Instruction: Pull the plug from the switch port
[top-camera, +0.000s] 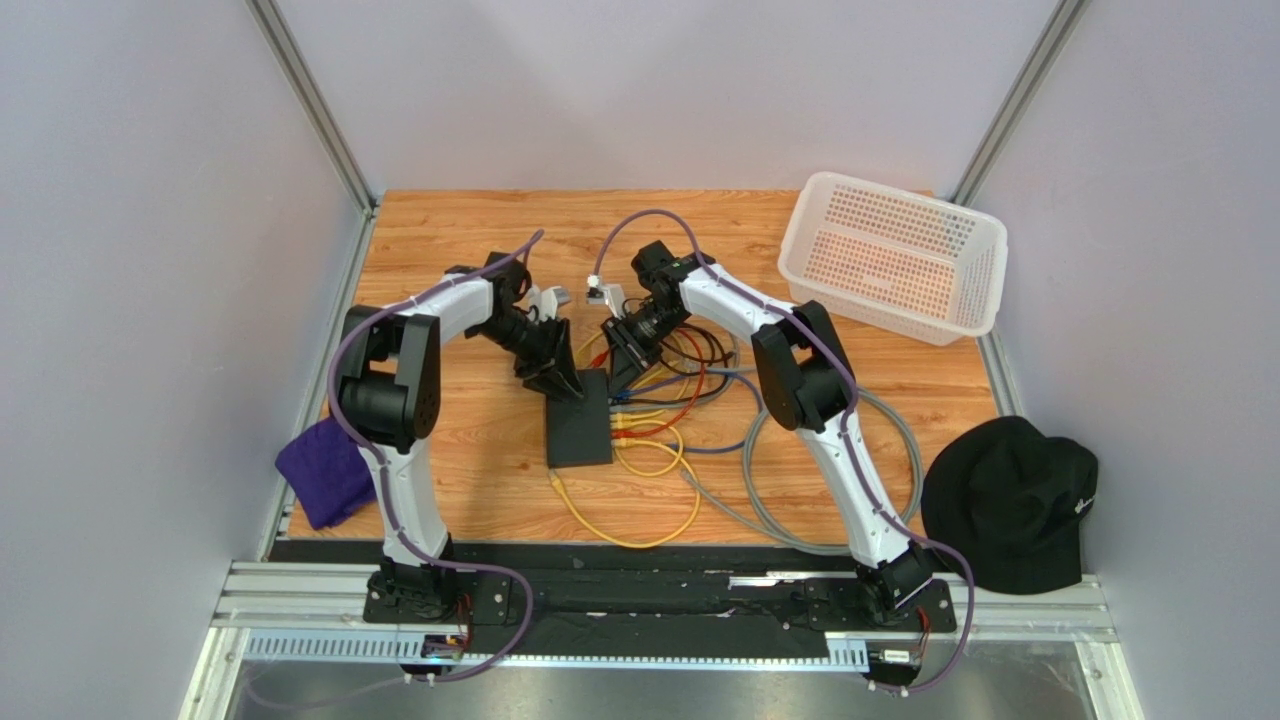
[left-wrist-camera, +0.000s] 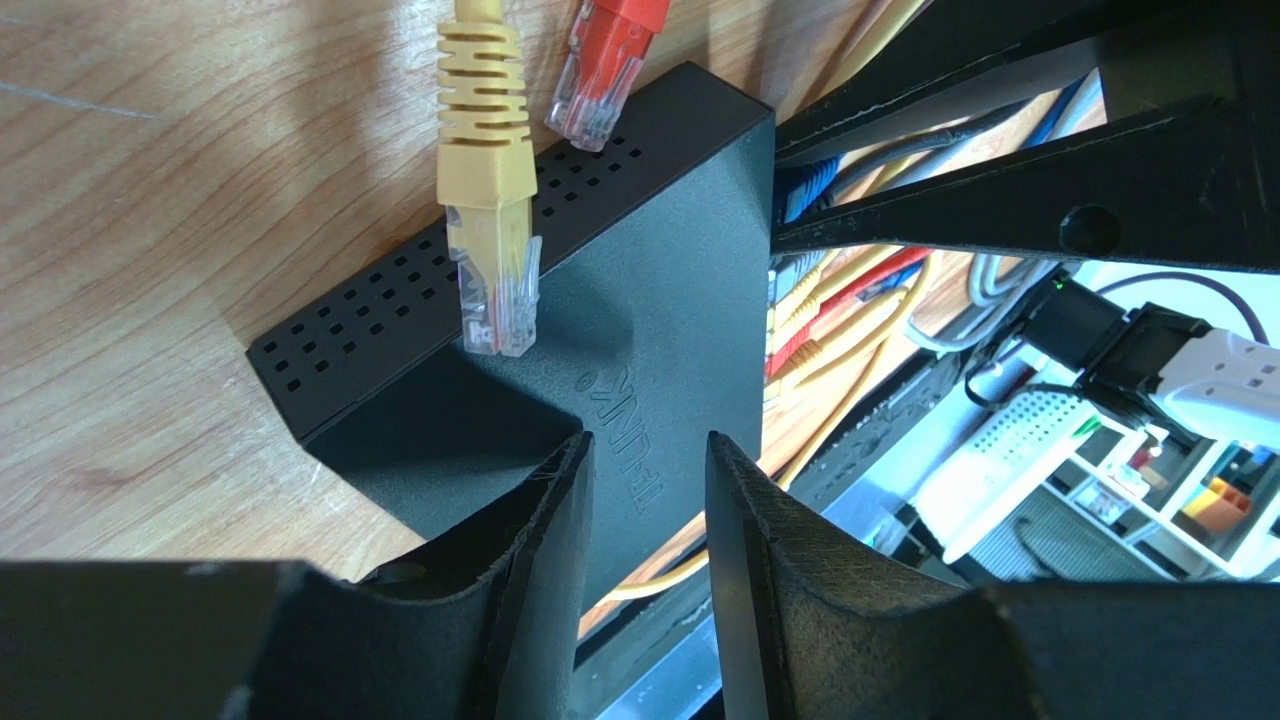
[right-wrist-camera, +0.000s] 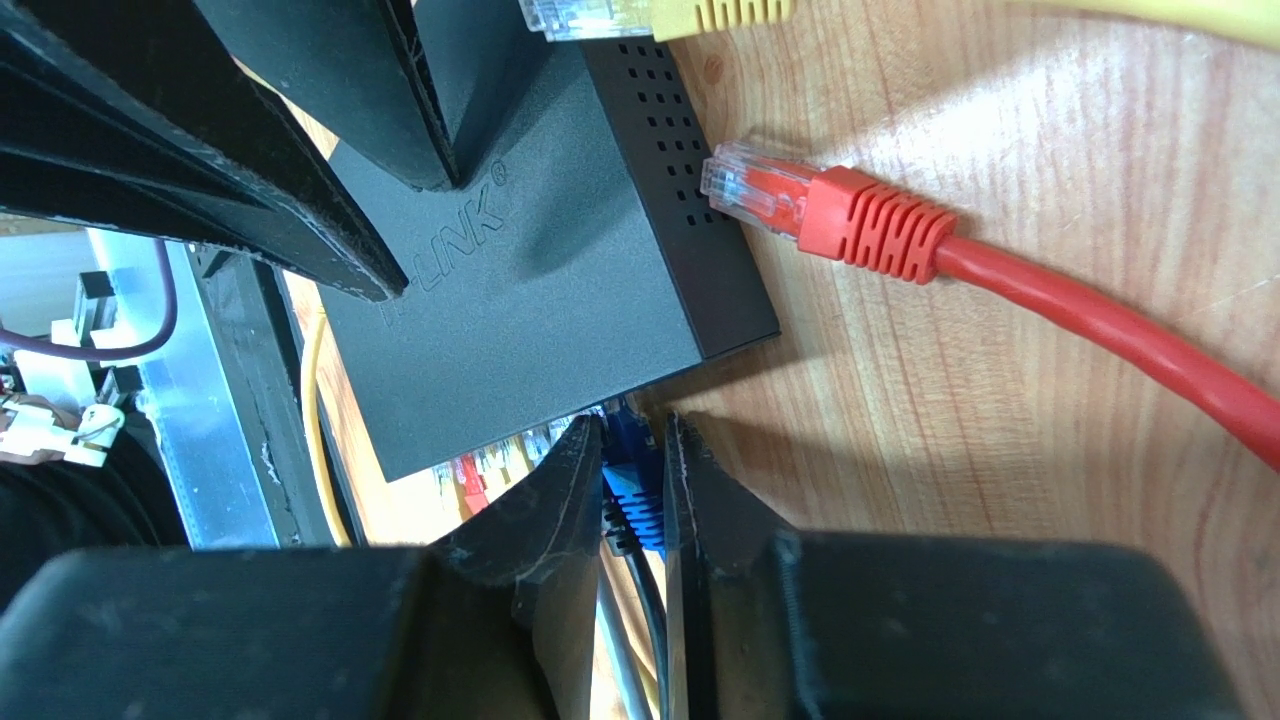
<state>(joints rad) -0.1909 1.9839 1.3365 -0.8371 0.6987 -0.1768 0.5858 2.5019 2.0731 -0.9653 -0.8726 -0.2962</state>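
Observation:
The switch (top-camera: 579, 423) is a flat black box in the middle of the table. It also shows in the left wrist view (left-wrist-camera: 661, 300) and the right wrist view (right-wrist-camera: 526, 300). My left gripper (top-camera: 553, 372) is open a little, and its tips (left-wrist-camera: 646, 450) rest on the switch's top face. My right gripper (top-camera: 621, 360) is shut on a blue plug (right-wrist-camera: 637, 503) at the switch's socket edge, and its tips (right-wrist-camera: 631, 435) are right at the corner. Several other plugs sit in the sockets (right-wrist-camera: 481, 473) beside it.
A loose yellow plug (left-wrist-camera: 493, 285) and a loose red plug (right-wrist-camera: 766, 195) lie by the switch's vented side. A tangle of coloured and grey cables (top-camera: 684, 428) spreads to the right. There is a white basket (top-camera: 894, 255) at the back right, a black cap (top-camera: 1014, 503) at the right edge and a purple cloth (top-camera: 328, 468) on the left.

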